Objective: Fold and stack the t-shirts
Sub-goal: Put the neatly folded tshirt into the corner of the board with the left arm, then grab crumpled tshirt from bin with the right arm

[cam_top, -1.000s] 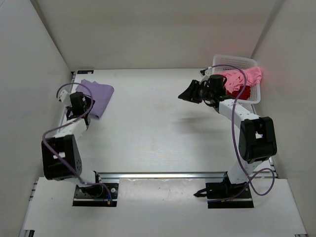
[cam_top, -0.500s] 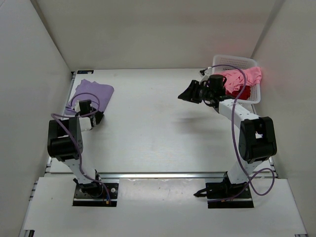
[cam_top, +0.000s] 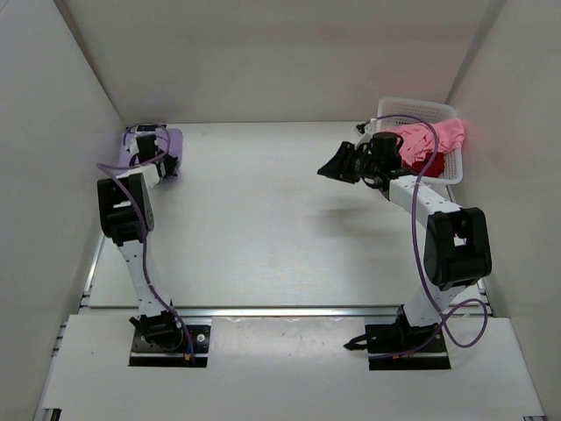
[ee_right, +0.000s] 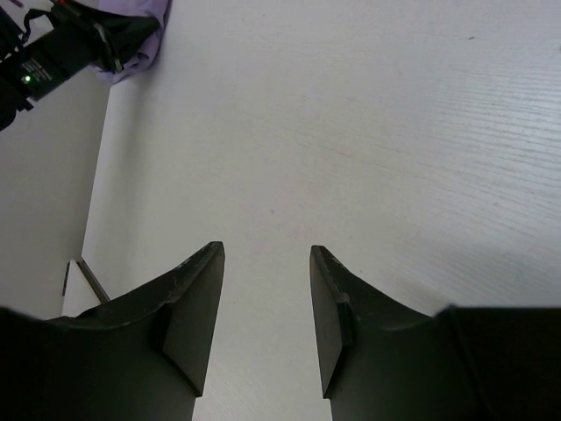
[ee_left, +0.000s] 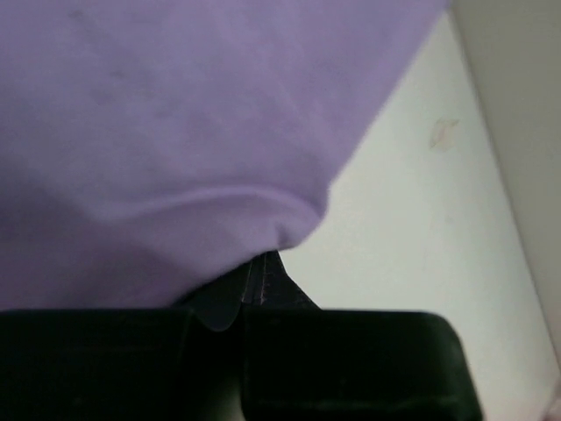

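Left gripper (ee_left: 263, 281): the two dark fingers meet at a thin seam, with the hem of the lavender shirt (ee_left: 158, 132) running down into that seam. Judged clenched on a fold of that shirt. Cloth drapes up and over the gripper and fills most of the wrist view; bare bench (ee_left: 421, 228) shows only to the gripper's right.

From above, the left gripper (cam_top: 164, 165) is reached out to the far left corner. Only small lavender patches (cam_top: 173, 138) show, just beyond and on either side of it. The shirt looks flat rather than bunched around the gripper. Whether it is folded cannot be told.

Right gripper (ee_right: 265, 253): released, fingers well apart, nothing between them. It hangs above bare bench (cam_top: 263, 219) and points away from the basket (cam_top: 412, 103), which sits behind it. The pink shirt (cam_top: 436, 134) is heaped over the basket rim, with the dark red shirt (cam_top: 436, 163) below it inside. Neither is touched.

Judgement: the grip is on an edge so the cloth can be dragged or laid out by that edge. The right gripper is held open and off the cloth, probably waiting clear of the left arm's work.

Task state: early, since two shirts are not yet out of the basket.

Risk: the thin hem could slip from the pinch.
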You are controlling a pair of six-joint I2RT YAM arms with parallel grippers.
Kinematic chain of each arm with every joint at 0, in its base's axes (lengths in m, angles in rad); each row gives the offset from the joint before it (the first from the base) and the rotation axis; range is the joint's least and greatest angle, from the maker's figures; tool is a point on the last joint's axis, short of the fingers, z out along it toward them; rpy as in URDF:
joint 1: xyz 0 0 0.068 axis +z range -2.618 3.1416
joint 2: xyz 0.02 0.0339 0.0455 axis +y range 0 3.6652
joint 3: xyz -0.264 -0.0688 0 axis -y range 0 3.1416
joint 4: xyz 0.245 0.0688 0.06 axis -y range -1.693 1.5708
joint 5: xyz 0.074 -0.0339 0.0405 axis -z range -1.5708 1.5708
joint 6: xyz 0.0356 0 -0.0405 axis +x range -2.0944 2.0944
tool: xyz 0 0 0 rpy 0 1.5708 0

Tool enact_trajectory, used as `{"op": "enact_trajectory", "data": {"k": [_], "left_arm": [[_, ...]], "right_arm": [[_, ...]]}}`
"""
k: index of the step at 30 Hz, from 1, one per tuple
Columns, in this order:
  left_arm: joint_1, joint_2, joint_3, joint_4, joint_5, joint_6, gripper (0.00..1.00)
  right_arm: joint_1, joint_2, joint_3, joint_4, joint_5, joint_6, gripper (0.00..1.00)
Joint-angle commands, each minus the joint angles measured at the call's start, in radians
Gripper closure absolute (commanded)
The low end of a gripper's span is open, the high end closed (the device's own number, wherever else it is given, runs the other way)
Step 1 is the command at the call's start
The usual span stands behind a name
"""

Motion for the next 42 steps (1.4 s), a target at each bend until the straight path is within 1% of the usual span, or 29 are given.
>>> {"op": "enact_trajectory", "data": {"k": [1, 3, 4, 5, 7, 8, 9, 10, 11, 12, 13, 14, 15, 16, 18, 19, 20, 22, 24, 25, 28, 30, 32, 34, 36, 38, 39, 40, 42], "left_arm": [[-0.01, 0.066, 0.185, -0.118, 0.016, 0.046, 1.0], [-0.016, 0.083, 0.233, -0.127, 0.042, 0.042, 0.98], [-0.023, 0.069, 0.221, -0.106, 0.074, 0.039, 0.94], [-0.024, 0.056, 0.179, -0.086, 0.096, 0.03, 0.89], [-0.061, -0.065, -0.013, 0.05, 0.097, 0.026, 0.74], [-0.084, -0.137, -0.058, 0.105, 0.081, 0.029, 0.61], [-0.095, -0.176, -0.151, 0.129, 0.067, 0.033, 0.43], [-0.122, -0.248, -0.226, 0.165, 0.044, 0.042, 0.31], [-0.157, -0.306, -0.253, 0.181, 0.033, 0.045, 0.02], [-0.161, -0.338, -0.3, 0.19, 0.03, 0.062, 0.01], [-0.217, -0.372, -0.311, 0.21, 0.06, 0.078, 0.01], [-0.266, -0.395, -0.308, 0.195, 0.076, 0.098, 0.02], [-0.292, -0.406, -0.296, 0.175, 0.076, 0.126, 0.02], [-0.338, -0.421, -0.27, 0.154, 0.068, 0.167, 0.01], [-0.395, -0.435, -0.252, 0.127, 0.07, 0.178, 0.01], [-0.426, -0.438, -0.257, 0.138, 0.109, 0.168, 0.01], [-0.455, -0.442, -0.267, 0.159, 0.161, 0.163, 0.12], [-0.512, -0.454, -0.308, 0.175, 0.154, 0.146, 0.53], [-0.561, -0.471, -0.339, 0.19, 0.142, 0.134, 0.68], [-0.593, -0.474, -0.343, 0.184, 0.146, 0.137, 0.71], [-0.655, -0.486, -0.369, 0.172, 0.169, 0.151, 0.7], [-0.675, -0.526, -0.405, 0.19, 0.188, 0.137, 0.67], [-0.672, -0.549, -0.466, 0.215, 0.221, 0.131, 0.64], [-0.665, -0.589, -0.518, 0.218, 0.222, 0.111, 0.65], [-0.664, -0.615, -0.555, 0.247, 0.238, 0.1, 0.65], [-0.67, -0.627, -0.576, 0.238, 0.249, 0.108, 0.64], [-0.667, -0.638, -0.589, 0.227, 0.243, 0.111, 0.64], [-0.678, -0.652, -0.598, 0.232, 0.243, 0.112, 0.63], [-0.679, -0.659, -0.618, 0.242, 0.245, 0.108, 0.64]], "right_arm": [[-0.019, -0.002, 0.042, 0.008, 0.023, -0.02, 0.59], [-0.026, 0.011, 0.056, 0.002, 0.021, -0.019, 0.59], [-0.027, 0.011, 0.062, -0.001, 0.033, -0.019, 0.58], [-0.03, 0.018, 0.07, -0.004, 0.03, -0.015, 0.58], [-0.043, 0.014, 0.087, 0.003, 0.047, -0.012, 0.58], [-0.049, 0.02, 0.105, -0.018, 0.061, -0.025, 0.59], [-0.055, 0.017, 0.142, -0.023, 0.096, -0.035, 0.6], [-0.073, 0.027, 0.171, -0.076, 0.133, -0.058, 0.65], [-0.076, 0.034, 0.223, -0.119, 0.159, -0.075, 0.69], [-0.093, 0.035, 0.26, -0.138, 0.202, -0.092, 0.71], [-0.125, 0.044, 0.278, -0.17, 0.242, -0.115, 0.78], [-0.144, 0.057, 0.31, -0.19, 0.292, -0.124, 0.86], [-0.176, 0.063, 0.338, -0.205, 0.309, -0.137, 0.89], [-0.208, 0.084, 0.351, -0.245, 0.37, -0.15, 0.97], [-0.246, 0.125, 0.401, -0.286, 0.441, -0.178, 1.0], [-0.275, 0.152, 0.421, -0.321, 0.498, -0.204, 1.0], [-0.292, 0.167, 0.453, -0.358, 0.53, -0.212, 0.95], [-0.306, 0.224, 0.498, -0.394, 0.59, -0.255, 0.83], [-0.326, 0.256, 0.524, -0.418, 0.624, -0.276, 0.71], [-0.332, 0.283, 0.547, -0.423, 0.656, -0.293, 0.68], [-0.342, 0.368, 0.657, -0.506, 0.699, -0.343, 0.62], [-0.348, 0.428, 0.739, -0.556, 0.73, -0.364, 0.61], [-0.349, 0.494, 0.814, -0.599, 0.725, -0.387, 0.61], [-0.345, 0.526, 0.855, -0.618, 0.724, -0.394, 0.61], [-0.342, 0.532, 0.858, -0.612, 0.685, -0.378, 0.66], [-0.346, 0.531, 0.854, -0.602, 0.661, -0.356, 0.8], [-0.345, 0.522, 0.846, -0.596, 0.676, -0.35, 0.91], [-0.339, 0.509, 0.843, -0.575, 0.691, -0.341, 0.98], [-0.333, 0.422, 0.797, -0.534, 0.713, -0.339, 1.0]]}}
